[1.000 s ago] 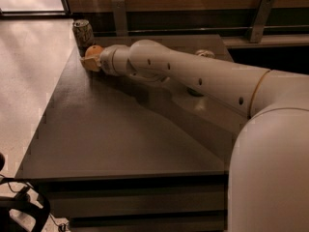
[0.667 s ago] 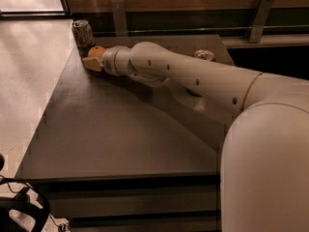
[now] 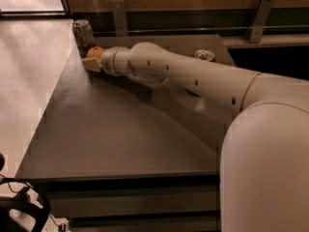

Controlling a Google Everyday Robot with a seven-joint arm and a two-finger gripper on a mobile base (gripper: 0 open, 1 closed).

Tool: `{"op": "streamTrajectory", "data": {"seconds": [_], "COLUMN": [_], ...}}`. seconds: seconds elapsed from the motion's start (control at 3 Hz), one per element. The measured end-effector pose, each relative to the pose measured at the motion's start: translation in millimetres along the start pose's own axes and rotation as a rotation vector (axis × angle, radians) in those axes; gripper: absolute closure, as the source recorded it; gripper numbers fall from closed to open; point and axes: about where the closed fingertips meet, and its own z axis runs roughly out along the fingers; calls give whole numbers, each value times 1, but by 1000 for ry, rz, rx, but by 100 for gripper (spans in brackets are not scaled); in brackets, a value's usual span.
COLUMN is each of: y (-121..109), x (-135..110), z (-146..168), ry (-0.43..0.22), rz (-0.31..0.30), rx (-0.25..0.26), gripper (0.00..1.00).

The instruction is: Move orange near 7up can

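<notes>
The orange (image 3: 95, 51) sits at the far left corner of the dark table (image 3: 111, 129), just in front of and to the right of the 7up can (image 3: 83, 33), a pale can with dark print standing upright at the table's back left corner. My gripper (image 3: 91, 64) is at the end of the white arm (image 3: 193, 79), which reaches across the table from the right. The gripper's tan tip is right against the orange on its near side, and the orange's lower part is hidden behind it.
A second can (image 3: 204, 55) shows only its silver top behind the arm at the back right. A wall with metal brackets (image 3: 260, 13) runs behind the table. The table's left edge drops to a pale floor (image 3: 24, 81). My white base (image 3: 270, 178) fills the right foreground.
The gripper has stayed by the can at the far left corner. About as much of the orange shows above the gripper's tip as before.
</notes>
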Motion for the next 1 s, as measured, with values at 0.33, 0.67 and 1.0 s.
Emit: {"op": "streamTrajectory", "data": {"seconds": [0.33,0.67,1.0], "y": [2,4,6], "x": [0,0,1], "z": [1,3,4], "ry": [0,1,1], "rz": [0,0,0], "rx": [-3,-7,-9], "gripper": [35,12,0]}}
